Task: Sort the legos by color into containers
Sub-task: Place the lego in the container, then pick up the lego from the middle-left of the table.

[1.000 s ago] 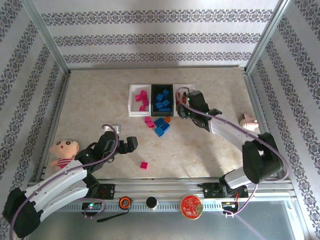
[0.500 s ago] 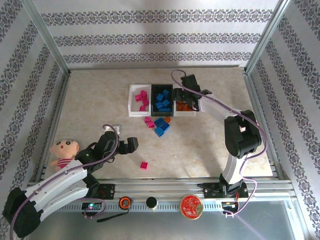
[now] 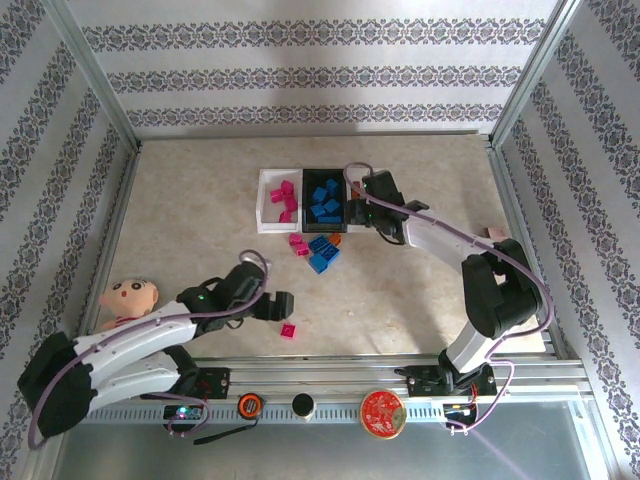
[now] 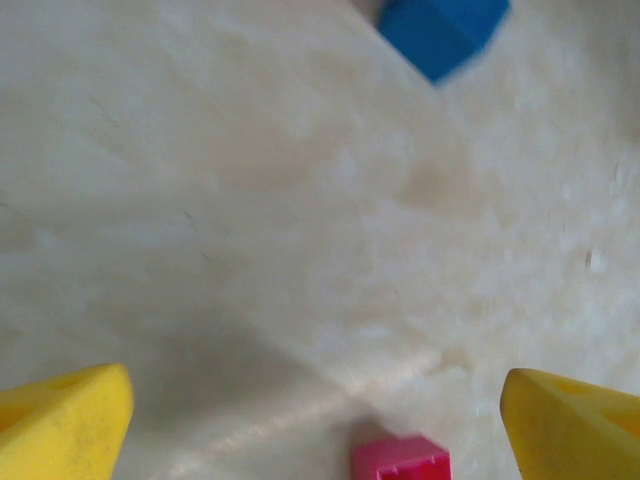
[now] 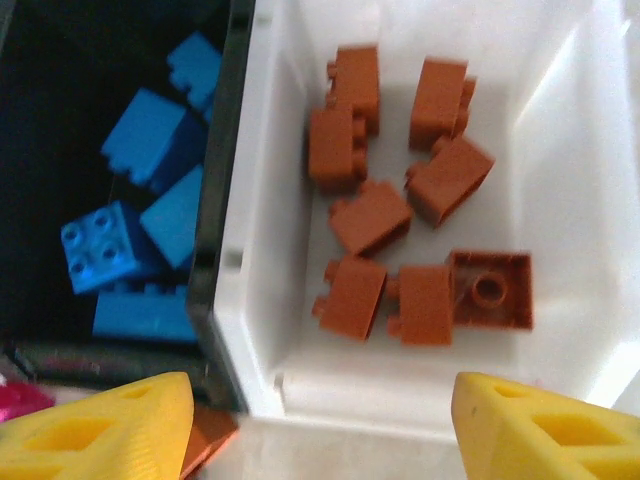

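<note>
Three trays stand side by side: the left white tray holds magenta legos, the black middle tray holds blue legos, and the right white tray holds several orange-brown legos. My right gripper hovers open over that right tray's near wall, empty. Loose magenta and blue legos and an orange one lie just in front of the trays. My left gripper is open above the table, with a lone magenta lego between its yellow fingers.
A doll with striped clothes lies at the left edge. A pale pink lump sits at the right behind the right arm. A metal rail with round items runs along the near edge.
My left arm has swung right and forward toward the lone magenta lego. My right gripper went out over the right tray, then drew back slightly to its near wall.
</note>
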Robot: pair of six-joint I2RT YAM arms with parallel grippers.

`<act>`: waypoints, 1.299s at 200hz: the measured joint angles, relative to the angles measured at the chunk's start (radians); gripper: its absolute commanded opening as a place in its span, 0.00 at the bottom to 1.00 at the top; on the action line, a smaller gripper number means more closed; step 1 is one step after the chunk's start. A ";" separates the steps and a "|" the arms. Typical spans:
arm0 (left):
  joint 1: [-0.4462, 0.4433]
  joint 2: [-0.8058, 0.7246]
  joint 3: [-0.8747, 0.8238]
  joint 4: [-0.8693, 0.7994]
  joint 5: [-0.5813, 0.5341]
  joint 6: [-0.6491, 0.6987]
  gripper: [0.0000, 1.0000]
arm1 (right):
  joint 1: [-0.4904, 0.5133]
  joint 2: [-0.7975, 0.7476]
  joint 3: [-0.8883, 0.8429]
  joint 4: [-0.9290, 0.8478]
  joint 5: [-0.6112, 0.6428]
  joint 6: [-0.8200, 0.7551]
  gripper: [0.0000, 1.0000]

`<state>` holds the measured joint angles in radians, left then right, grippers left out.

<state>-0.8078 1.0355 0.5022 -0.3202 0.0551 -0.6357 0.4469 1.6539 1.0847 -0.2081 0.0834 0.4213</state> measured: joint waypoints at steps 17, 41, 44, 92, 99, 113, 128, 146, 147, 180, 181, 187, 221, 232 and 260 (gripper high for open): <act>-0.082 0.083 0.037 -0.027 -0.021 0.004 0.86 | 0.016 -0.026 -0.058 0.015 -0.006 0.003 0.70; -0.150 0.185 0.081 -0.041 -0.064 0.004 0.85 | 0.021 -0.053 -0.120 0.024 -0.006 0.013 0.70; -0.157 0.194 0.086 -0.041 -0.071 0.004 0.85 | 0.020 -0.056 -0.126 0.026 -0.006 0.014 0.70; -0.256 0.335 0.158 -0.066 -0.144 -0.003 0.72 | 0.020 -0.103 -0.175 0.041 -0.006 0.022 0.70; -0.268 0.349 0.163 -0.074 -0.151 -0.008 0.71 | 0.020 -0.109 -0.176 0.043 -0.006 0.022 0.70; -0.295 0.364 0.163 -0.095 -0.165 -0.025 0.69 | 0.017 -0.116 -0.179 0.047 -0.006 0.022 0.70; -0.324 0.365 0.163 -0.122 -0.173 -0.048 0.67 | 0.013 -0.122 -0.183 0.055 -0.005 0.022 0.70; -0.345 0.365 0.154 -0.127 -0.179 -0.072 0.61 | 0.007 -0.125 -0.191 0.060 -0.005 0.022 0.70; -0.346 0.365 0.153 -0.127 -0.179 -0.075 0.61 | 0.007 -0.125 -0.192 0.061 -0.005 0.022 0.70; -0.351 0.378 0.146 -0.134 -0.195 -0.095 0.44 | 0.007 -0.125 -0.198 0.071 -0.006 0.026 0.70; -0.351 0.378 0.147 -0.134 -0.196 -0.097 0.44 | 0.007 -0.125 -0.198 0.071 -0.006 0.026 0.70; -0.351 0.379 0.147 -0.135 -0.199 -0.097 0.42 | 0.007 -0.125 -0.198 0.071 -0.006 0.026 0.70; -0.351 0.381 0.151 -0.135 -0.203 -0.095 0.33 | 0.007 -0.129 -0.210 0.080 -0.005 0.026 0.70; -0.351 0.379 0.151 -0.135 -0.204 -0.095 0.33 | 0.007 -0.133 -0.222 0.082 -0.005 0.026 0.70; -0.342 0.357 0.151 -0.133 -0.204 -0.082 0.30 | 0.006 -0.156 -0.243 0.083 -0.005 0.029 0.70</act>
<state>-1.1500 1.3930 0.6529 -0.4534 -0.1486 -0.7177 0.4534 1.4982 0.8421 -0.1253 0.0780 0.4507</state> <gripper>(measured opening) 0.331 0.704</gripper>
